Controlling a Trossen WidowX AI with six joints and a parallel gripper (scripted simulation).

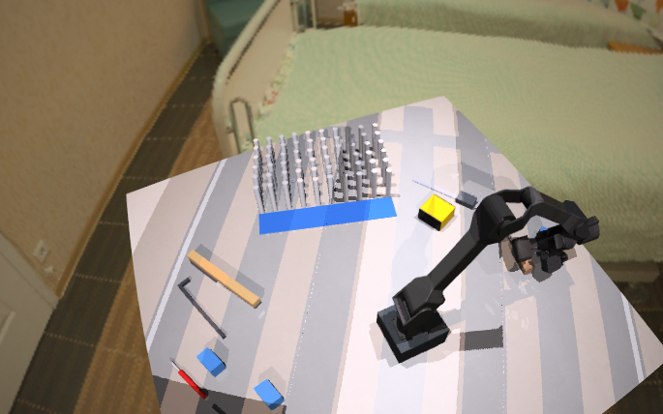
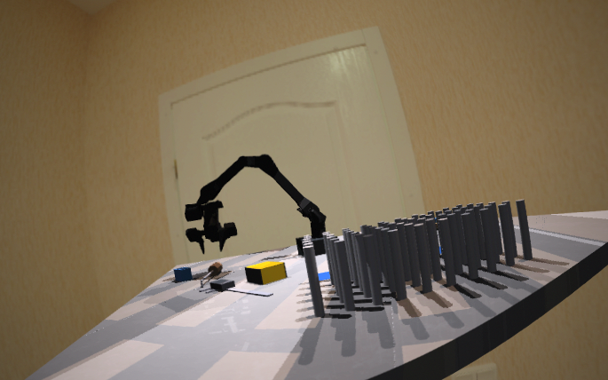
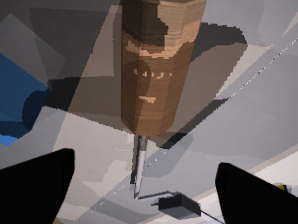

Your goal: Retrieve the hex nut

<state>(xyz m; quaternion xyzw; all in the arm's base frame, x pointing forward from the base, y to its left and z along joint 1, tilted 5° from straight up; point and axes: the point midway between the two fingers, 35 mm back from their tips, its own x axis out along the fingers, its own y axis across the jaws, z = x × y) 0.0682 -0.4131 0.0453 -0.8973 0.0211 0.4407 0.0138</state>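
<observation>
The metal spacers (image 1: pixel 374 182) (image 2: pixel 314 283) stand upright in rows behind the blue taped strip (image 1: pixel 292 221) (image 2: pixel 323 276). I cannot make out the nut among them. A tool with a thick wooden handle (image 1: pixel 527 266) (image 2: pixel 215 269) (image 3: pixel 155 70) and a thin metal shaft lies on the table. My gripper (image 1: pixel 537 262) (image 2: pixel 212 250) (image 3: pixel 147 167) is above it, partly open and empty, fingers pointing down. In the wrist view the shaft runs between the fingertips, below them. A black L-shaped tool (image 1: pixel 202 310) and a red-handled tool (image 1: pixel 192 383) lie at the left.
A blue block (image 1: pixel 543 229) (image 2: pixel 182 273) (image 3: pixel 17 95) is beside the wooden handle. A grey block with a thin rod (image 1: pixel 467 199) (image 2: pixel 222 284) (image 3: pixel 179 206) lies near the yellow box (image 1: pixel 445 220) (image 2: pixel 268 273). A wooden bar (image 1: pixel 226 280) and two blue blocks (image 1: pixel 211 361) are at the left.
</observation>
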